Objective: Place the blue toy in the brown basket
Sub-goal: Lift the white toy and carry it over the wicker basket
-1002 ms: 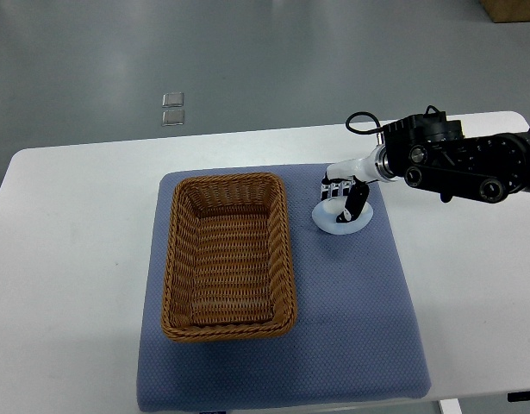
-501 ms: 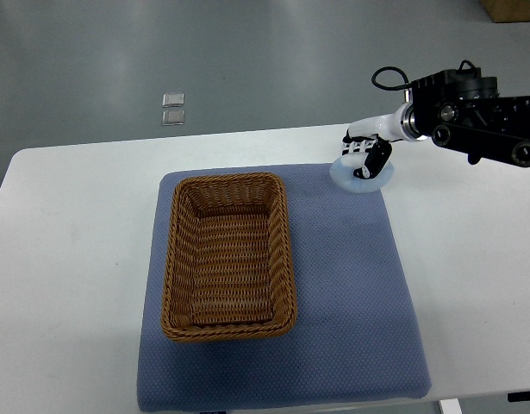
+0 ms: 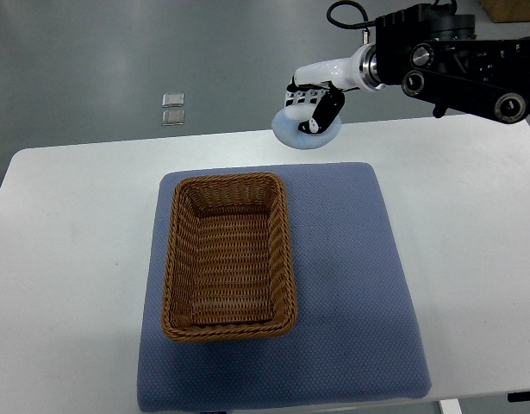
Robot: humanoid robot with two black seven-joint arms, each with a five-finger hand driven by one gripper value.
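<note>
The right hand [image 3: 314,102] carries the blue toy [image 3: 306,131], fingers clamped, above the counter's far edge (transport step); next, swing over the brown basket [image 3: 229,256].

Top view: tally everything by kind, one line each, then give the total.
Brown wicker basket: 1
Pale blue ring toy, held in the right hand: 1
Blue mat: 1
White table: 1
Small square plates on the floor: 2
Total: 6
</note>
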